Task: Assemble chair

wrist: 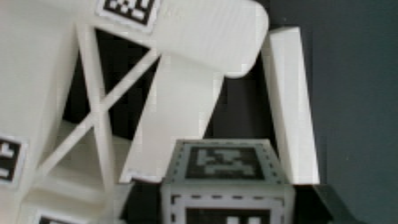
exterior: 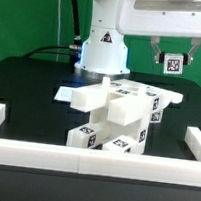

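Tagged part, blurred, cropped, at tool

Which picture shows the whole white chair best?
The exterior view: all of the chair sits in frame on the black table. The wrist view shows only a cropped close-up of some of its white bars and a few tags.

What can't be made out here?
1. Exterior view: the gripper is too small to tell how firmly it grips the tagged block.
2. Wrist view: the chair parts are blurred and cut off by the frame edges.
3. Exterior view: front parts hide those behind.
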`<state>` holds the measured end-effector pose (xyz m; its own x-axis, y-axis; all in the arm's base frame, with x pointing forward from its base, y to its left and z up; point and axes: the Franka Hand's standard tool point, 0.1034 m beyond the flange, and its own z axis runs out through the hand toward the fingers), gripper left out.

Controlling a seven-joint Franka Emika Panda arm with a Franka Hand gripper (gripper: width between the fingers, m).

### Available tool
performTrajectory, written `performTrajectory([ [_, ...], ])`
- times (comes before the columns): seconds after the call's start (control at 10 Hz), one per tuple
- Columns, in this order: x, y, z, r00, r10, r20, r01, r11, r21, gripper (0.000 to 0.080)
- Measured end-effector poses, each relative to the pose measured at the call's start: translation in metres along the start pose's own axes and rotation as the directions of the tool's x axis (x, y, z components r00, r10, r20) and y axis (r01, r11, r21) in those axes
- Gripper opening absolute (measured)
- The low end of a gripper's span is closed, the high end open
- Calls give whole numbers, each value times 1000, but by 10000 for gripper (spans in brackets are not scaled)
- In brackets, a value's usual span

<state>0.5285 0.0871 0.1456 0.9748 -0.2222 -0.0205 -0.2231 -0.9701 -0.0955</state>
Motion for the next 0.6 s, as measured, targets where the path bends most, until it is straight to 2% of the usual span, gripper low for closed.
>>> performTrajectory([
  [0.2, 1, 2, 1, 1000, -7, -1, 7, 1000, -2, 287],
  [0.3, 7, 8, 5, 999, -34, -3, 34, 999, -11, 287],
  [0.6, 46, 29, -3, 993, -112, -40, 111, 994, -22, 287],
])
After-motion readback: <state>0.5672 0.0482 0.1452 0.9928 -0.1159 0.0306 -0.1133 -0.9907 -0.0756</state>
